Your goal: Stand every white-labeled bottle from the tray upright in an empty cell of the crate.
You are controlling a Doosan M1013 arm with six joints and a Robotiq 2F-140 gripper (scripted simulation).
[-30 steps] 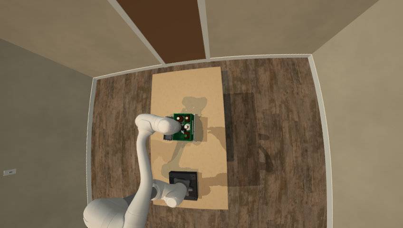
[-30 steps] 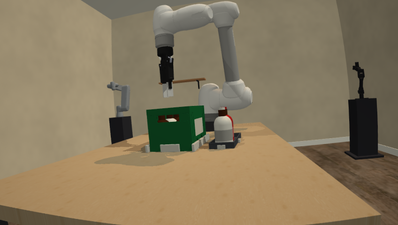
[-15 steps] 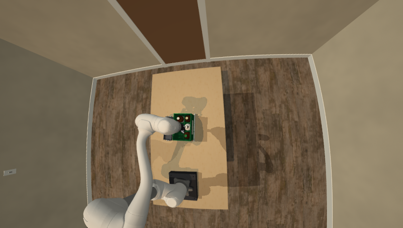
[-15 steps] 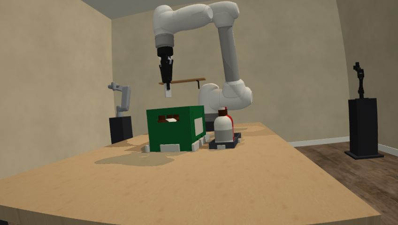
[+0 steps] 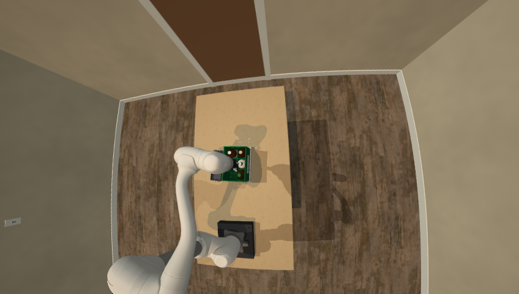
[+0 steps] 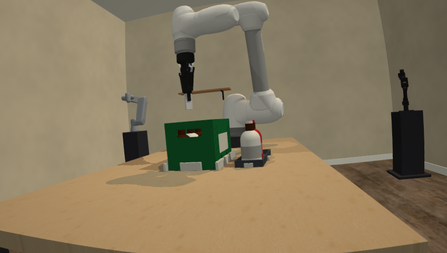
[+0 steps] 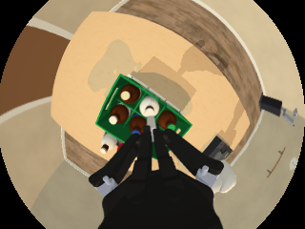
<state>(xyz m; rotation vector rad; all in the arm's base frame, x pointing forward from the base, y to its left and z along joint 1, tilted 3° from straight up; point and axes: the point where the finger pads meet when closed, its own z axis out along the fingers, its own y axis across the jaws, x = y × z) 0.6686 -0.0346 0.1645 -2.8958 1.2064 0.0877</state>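
Exterior, green crate [image 5: 230, 176] [image 6: 192, 150] [image 7: 185, 125], pale side label [image 6: 223, 142]

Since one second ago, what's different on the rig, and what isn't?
The tool has closed: its fingers came together above the crate, with no bottle between them. It took hold of nothing. The arm, the crate and the tray show no visible shift.
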